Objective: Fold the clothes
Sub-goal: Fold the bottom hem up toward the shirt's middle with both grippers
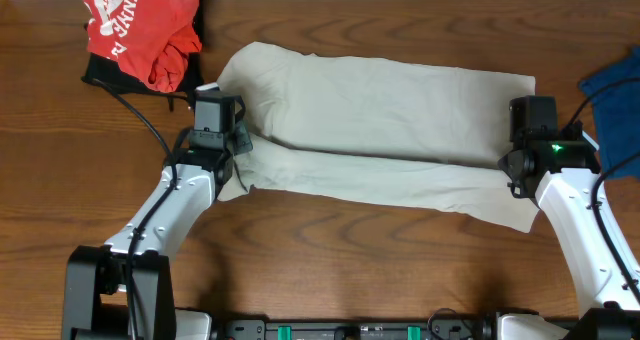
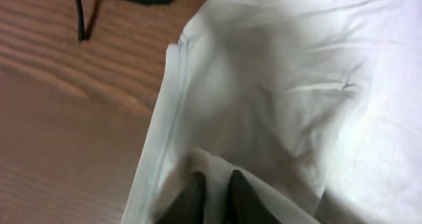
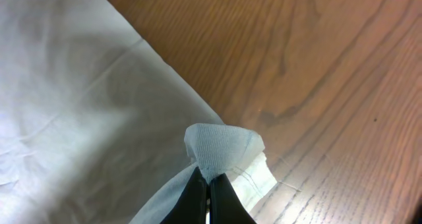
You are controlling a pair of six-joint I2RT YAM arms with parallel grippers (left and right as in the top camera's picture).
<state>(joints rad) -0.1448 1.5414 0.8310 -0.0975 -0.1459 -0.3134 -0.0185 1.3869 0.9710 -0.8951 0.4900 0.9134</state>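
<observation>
A cream garment [image 1: 380, 110] lies spread across the table, folded lengthwise with a crease along its middle. My left gripper [image 1: 222, 98] is at its left end. In the left wrist view the fingers [image 2: 215, 181] are closed with a fold of the cream fabric [image 2: 277, 85] between them. My right gripper [image 1: 525, 105] is at the garment's right end. In the right wrist view the fingers [image 3: 210, 174] are pinched shut on a bunched corner of the cream fabric [image 3: 221, 145], lifted slightly off the wood.
A crumpled red and black shirt [image 1: 140, 30] lies at the back left. A blue cloth [image 1: 615, 100] lies at the right edge. A black cable [image 1: 140, 115] runs along my left arm. Bare wooden table [image 1: 350, 260] runs along the front.
</observation>
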